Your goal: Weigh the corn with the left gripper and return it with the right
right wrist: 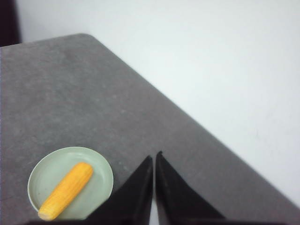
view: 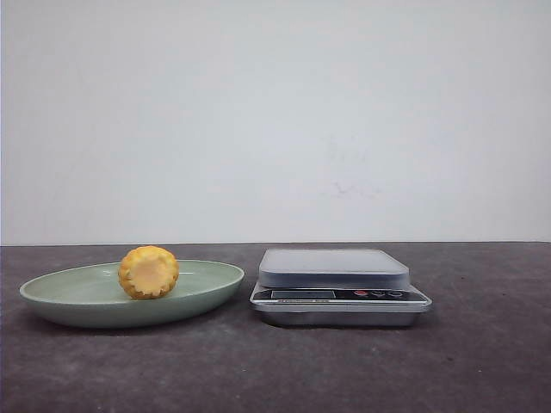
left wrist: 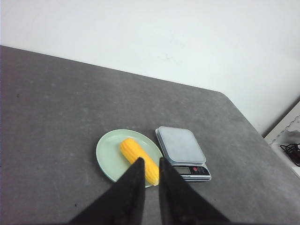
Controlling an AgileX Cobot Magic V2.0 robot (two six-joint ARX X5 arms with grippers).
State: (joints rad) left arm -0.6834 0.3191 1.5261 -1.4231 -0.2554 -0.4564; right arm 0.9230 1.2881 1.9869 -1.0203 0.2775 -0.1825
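Corn [view: 149, 272]: a yellow-orange cob is seen lying in the green dish [view: 60, 297], its paler round cut end turned toward the front camera; in the wrist views it is shown as a longer cob laid across the dish.
Scale [view: 340, 286]: a silver scale is set on the table [view: 482, 361] just beside the dish, on the robot's right; nothing rests on its platform.
Left gripper [left wrist: 151, 161]: held above the table, apart from the corn; the jaws are nearly closed, with a narrow gap, and nothing is held.
Right gripper [right wrist: 154, 157]: raised over the table; the jaws are pressed almost together and nothing is held.
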